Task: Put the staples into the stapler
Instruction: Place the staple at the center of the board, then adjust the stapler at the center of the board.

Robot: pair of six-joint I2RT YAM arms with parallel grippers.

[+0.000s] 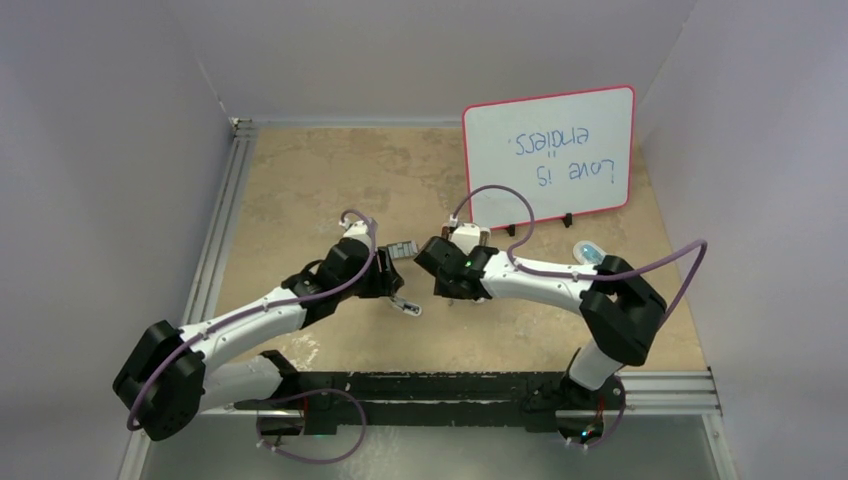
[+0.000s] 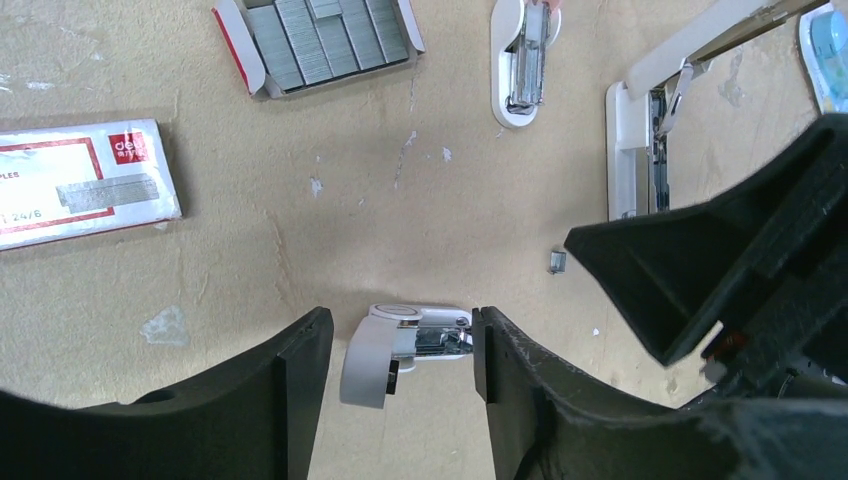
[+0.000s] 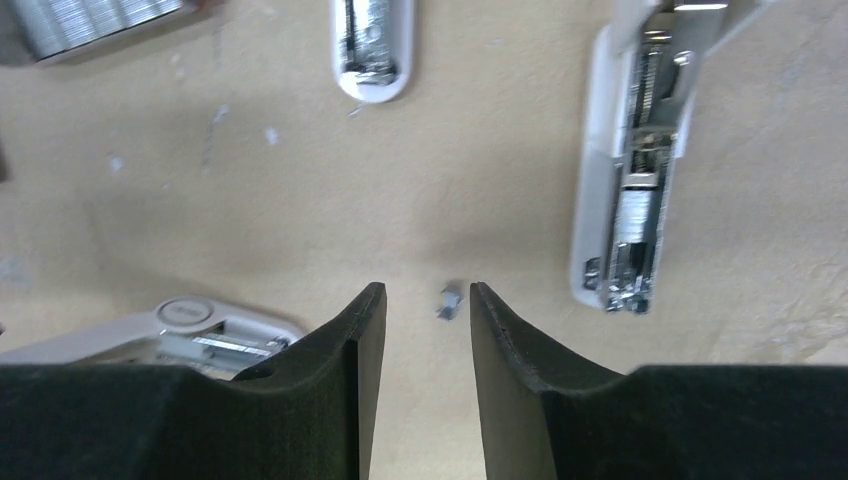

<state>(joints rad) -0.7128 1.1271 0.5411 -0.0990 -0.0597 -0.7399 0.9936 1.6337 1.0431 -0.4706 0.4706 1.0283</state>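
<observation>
— The arms?
— Left arm (image 1: 245, 318) and right arm (image 1: 545, 280): white links, chunky black joints, a purple cable (image 1: 650, 268) looping along each.
— The ends?
— Matte black wedge fingers (image 2: 290, 400) on the left gripper (image 2: 400, 315) and right gripper (image 3: 426, 290). Black base rail (image 1: 450, 385) at six o'clock.

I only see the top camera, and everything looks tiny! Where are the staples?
Observer: The left wrist camera shows the staples packed in rows in an open tray.
Operator: Are the left jaws holding anything?
Observer: No. They stand open on either side of a small white stapler.
Operator: And the right jaws?
Observer: Open too, with one loose staple bit on the table between them.
</observation>
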